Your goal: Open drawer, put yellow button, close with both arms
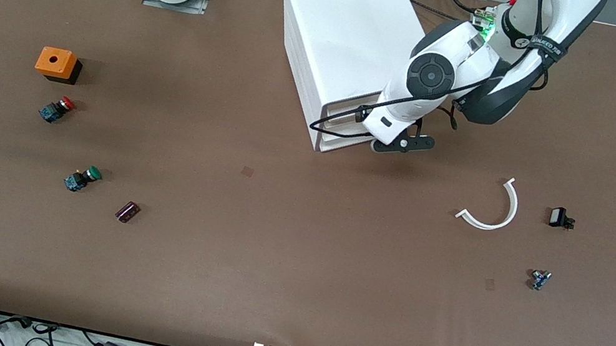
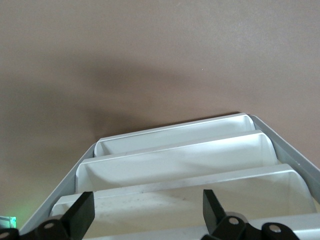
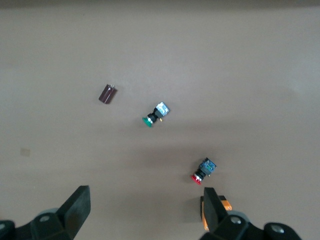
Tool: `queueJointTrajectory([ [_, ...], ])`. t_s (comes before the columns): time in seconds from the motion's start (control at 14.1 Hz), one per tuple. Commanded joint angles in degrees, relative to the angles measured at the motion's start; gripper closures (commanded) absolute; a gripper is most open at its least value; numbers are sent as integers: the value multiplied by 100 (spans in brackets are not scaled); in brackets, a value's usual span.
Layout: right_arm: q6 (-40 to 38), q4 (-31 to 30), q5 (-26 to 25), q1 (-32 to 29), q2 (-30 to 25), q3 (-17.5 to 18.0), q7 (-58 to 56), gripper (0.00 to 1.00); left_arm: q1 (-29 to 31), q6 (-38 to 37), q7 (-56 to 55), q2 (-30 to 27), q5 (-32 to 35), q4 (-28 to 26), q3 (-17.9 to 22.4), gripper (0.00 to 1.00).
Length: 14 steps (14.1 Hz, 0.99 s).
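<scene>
The white cabinet stands toward the robots' edge of the table, its stacked drawer fronts shut. My left gripper is at that front, over the drawer lips. In the left wrist view the left gripper is open, and its black fingers are spread along the drawer lips without clamping them. The yellow button is out of view. My right gripper hangs open and empty high over the table at the right arm's end; the front view shows that arm's base and, at the left edge, the gripper's black fingers.
At the right arm's end lie an orange box, a red-capped button, a green-capped button and a dark maroon piece. At the left arm's end lie a white curved strip and two small parts.
</scene>
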Motion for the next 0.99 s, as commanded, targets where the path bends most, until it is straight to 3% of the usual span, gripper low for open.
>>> queueJointTrajectory([
  [0.0,92,-624,-22,-51,-419,86,-102,0,79,54,-63,-202,-90,-219,-178,5],
  [0.36,646,-1749,-39,-42,-1060,86,-67,0,106,37,-54,-228,-82,-166,-196,3],
  [0.78,611,-1672,-39,-60,-1017,86,-67,0,1114,-25,1234,-229,41,317,-117,0],
  [0.92,594,-1663,-30,-60,-1008,86,-67,0,1528,-121,2042,-237,479,466,-117,0],
])
